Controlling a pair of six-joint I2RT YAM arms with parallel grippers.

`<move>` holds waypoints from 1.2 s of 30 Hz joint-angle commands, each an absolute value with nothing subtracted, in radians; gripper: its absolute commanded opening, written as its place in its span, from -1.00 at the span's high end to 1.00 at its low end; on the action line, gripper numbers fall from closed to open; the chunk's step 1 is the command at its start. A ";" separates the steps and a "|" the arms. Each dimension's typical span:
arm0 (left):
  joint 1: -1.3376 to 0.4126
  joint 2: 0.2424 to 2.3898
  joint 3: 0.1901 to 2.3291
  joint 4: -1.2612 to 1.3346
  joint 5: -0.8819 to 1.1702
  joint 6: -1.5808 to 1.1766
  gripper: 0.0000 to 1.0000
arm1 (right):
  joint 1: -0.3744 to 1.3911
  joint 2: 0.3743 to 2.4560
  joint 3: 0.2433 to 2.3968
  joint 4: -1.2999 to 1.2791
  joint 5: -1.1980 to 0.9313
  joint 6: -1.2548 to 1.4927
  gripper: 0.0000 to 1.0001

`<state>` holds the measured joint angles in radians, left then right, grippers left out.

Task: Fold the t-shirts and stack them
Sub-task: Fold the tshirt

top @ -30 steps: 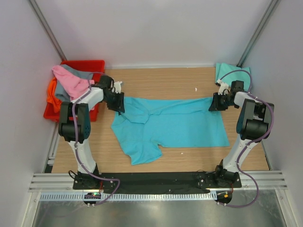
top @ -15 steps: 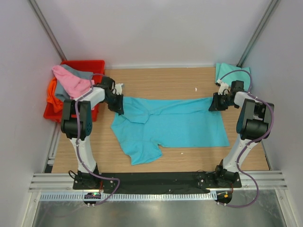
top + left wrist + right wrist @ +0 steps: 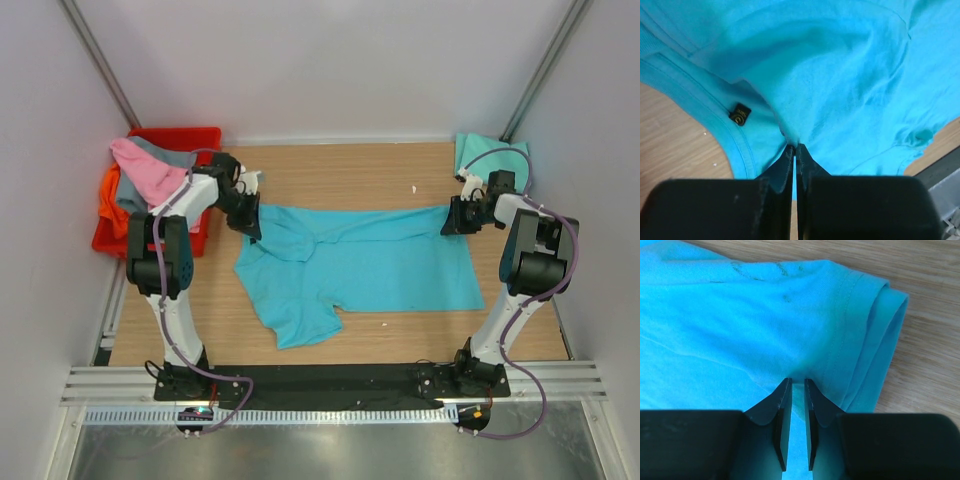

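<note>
A bright turquoise-blue t-shirt (image 3: 370, 262) lies spread across the middle of the wooden table, one sleeve pointing toward the near edge. My left gripper (image 3: 252, 226) is at its left end by the collar, shut on a pinched fold of the cloth (image 3: 790, 131); a small black label (image 3: 740, 114) sits beside it. At the shirt's right end my right gripper (image 3: 449, 217) is part open at the cloth just inside the doubled hem (image 3: 875, 335). A paler mint-teal t-shirt (image 3: 482, 153) lies at the far right corner. Pink (image 3: 148, 168), grey (image 3: 172, 153) and orange (image 3: 110, 198) t-shirts are heaped at the far left.
A red plastic crate (image 3: 196, 137) at the far left holds the heaped shirts, close behind the left arm. White walls and slanted metal posts close in the table on three sides. A small white speck (image 3: 414, 188) lies on the bare wood beyond the shirt.
The left gripper's fingers have closed onto the turquoise shirt's fold near the collar, and its wrist has shifted slightly. The right arm and the shirt have not moved.
</note>
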<state>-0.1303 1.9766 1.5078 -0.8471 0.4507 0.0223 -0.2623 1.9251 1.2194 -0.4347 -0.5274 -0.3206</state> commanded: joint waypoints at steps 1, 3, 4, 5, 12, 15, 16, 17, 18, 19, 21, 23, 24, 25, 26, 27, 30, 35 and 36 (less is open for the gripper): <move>-0.132 1.916 1.519 -0.974 0.503 0.066 1.00 | -0.270 1.968 1.215 -0.462 -0.466 -0.354 0.55; -0.132 1.890 1.493 -0.970 0.497 0.069 1.00 | -0.270 1.968 1.216 -0.462 -0.466 -0.354 0.55; -0.132 1.885 1.488 -0.968 0.495 0.071 1.00 | -0.268 1.968 1.215 -0.460 -0.466 -0.354 0.55; -0.132 1.878 1.485 -0.972 0.495 0.069 1.00 | -0.270 1.970 1.215 -0.460 -0.466 -0.354 0.55; -0.132 1.822 1.483 -0.994 0.493 0.060 1.00 | -0.270 1.971 1.216 -0.465 -0.466 -0.353 0.55; -0.132 1.812 1.491 -0.986 0.469 0.060 0.81 | -0.270 1.970 1.218 -0.465 -0.468 -0.351 0.55; -0.133 1.810 1.491 -0.980 0.469 0.060 0.78 | -0.270 1.970 1.216 -0.465 -0.468 -0.351 0.55; -0.132 1.809 1.491 -0.979 0.468 0.057 0.71 | -0.270 1.970 1.216 -0.465 -0.466 -0.351 0.55; -0.132 1.807 1.491 -0.974 0.466 0.048 0.63 | -0.270 1.970 1.216 -0.466 -0.466 -0.351 0.55; -0.132 1.806 1.486 -0.959 0.450 0.040 0.54 | -0.270 1.970 1.215 -0.466 -0.466 -0.353 0.55; -0.133 1.798 1.479 -0.940 0.414 0.034 0.31 | -0.270 1.970 1.215 -0.466 -0.466 -0.353 0.55; -0.132 1.807 1.471 -0.927 0.362 0.041 0.23 | -0.271 1.968 1.216 -0.468 -0.468 -0.354 0.55; -0.133 1.818 1.473 -0.922 0.351 0.049 0.22 | -0.270 1.968 1.213 -0.466 -0.468 -0.354 0.55; -0.132 1.827 1.480 -0.911 0.341 0.052 0.22 | -0.271 1.970 1.215 -0.466 -0.466 -0.353 0.55; -0.132 1.839 1.492 -0.910 0.331 0.055 0.21 | -0.272 1.973 1.216 -0.468 -0.469 -0.353 0.55; -0.133 1.873 1.503 -0.913 0.333 0.057 0.22 | -0.272 1.974 1.219 -0.468 -0.471 -0.351 0.55; -0.133 1.937 1.548 -0.913 0.342 0.052 0.26 | -0.272 1.971 1.220 -0.471 -0.469 -0.353 0.55; -0.132 2.040 1.696 -0.882 0.333 0.060 0.29 | -0.273 1.942 1.215 -0.459 -0.469 -0.353 0.55; -0.132 2.084 1.724 -0.888 0.334 0.060 0.30 | -0.275 1.939 1.219 -0.459 -0.469 -0.351 0.55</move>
